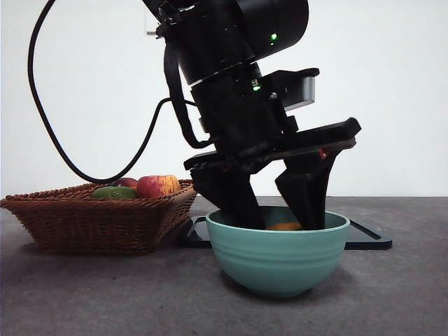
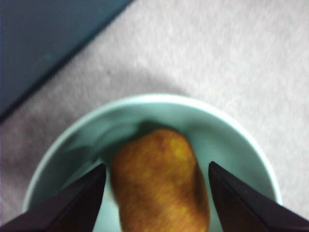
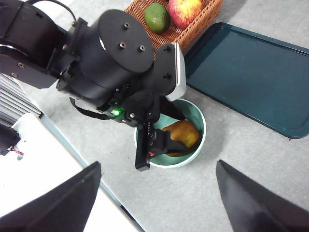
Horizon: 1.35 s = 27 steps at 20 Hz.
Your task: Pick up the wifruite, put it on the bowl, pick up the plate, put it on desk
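The brown oval wifruite [image 2: 159, 188] lies inside the mint-teal bowl [image 1: 280, 255], and shows as an orange-brown patch [image 1: 283, 226] just above the rim. My left gripper [image 2: 157, 193] reaches down into the bowl, open, one jaw on each side of the fruit with a gap on both sides. From above, the left arm [image 3: 111, 63] covers part of the bowl [image 3: 198, 118]. The plate, a flat dark teal tray [image 3: 251, 72], lies on the desk [image 1: 406, 294] just behind the bowl. My right gripper [image 3: 159, 203] hangs high above the table, open and holding nothing.
A brown wicker basket [image 1: 91, 220] stands left of the bowl, close to the tray, with a red-yellow apple [image 1: 157, 185] and a green fruit [image 1: 113, 192] in it. A white edge [image 3: 43, 179] borders the desk on the left arm's side.
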### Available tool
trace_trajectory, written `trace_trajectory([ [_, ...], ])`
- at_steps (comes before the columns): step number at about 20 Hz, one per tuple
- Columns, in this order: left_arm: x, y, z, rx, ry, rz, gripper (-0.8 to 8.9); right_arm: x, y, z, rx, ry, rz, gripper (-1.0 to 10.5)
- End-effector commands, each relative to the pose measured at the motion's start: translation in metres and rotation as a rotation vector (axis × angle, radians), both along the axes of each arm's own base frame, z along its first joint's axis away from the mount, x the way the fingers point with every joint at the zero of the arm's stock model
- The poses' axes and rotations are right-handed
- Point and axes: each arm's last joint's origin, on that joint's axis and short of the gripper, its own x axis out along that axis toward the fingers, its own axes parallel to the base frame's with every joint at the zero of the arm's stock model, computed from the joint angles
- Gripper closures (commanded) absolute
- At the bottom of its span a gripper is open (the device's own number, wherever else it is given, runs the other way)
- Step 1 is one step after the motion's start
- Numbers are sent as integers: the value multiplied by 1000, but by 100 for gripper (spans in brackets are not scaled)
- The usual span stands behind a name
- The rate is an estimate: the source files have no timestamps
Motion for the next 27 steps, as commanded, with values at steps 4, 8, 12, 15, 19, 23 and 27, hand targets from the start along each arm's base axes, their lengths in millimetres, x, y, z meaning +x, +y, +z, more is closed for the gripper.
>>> trace_trajectory([
  [4, -5, 1, 38, -68, -52, -3, 469, 0, 1, 5, 10, -8, -1, 566],
  [8, -9, 25, 85, -138, -171, 61, 469, 0, 1, 5, 10, -8, 0, 566],
  [12, -12, 66, 129, -204, -233, 136, 470, 0, 1, 5, 9, -9, -1, 566],
  [15, -15, 102, 155, -239, -259, 222, 470, 0, 1, 5, 9, -9, -1, 566],
  [19, -20, 149, 174, -248, -289, 311, 470, 0, 1, 5, 9, -8, -1, 566],
  [23, -34, 183, 165, -278, -243, 337, 470, 1, 0, 5, 4, -9, -6, 566],
  [27, -58, 202, 132, -330, -124, 269, 470, 1, 0, 5, 3, -9, -7, 566],
])
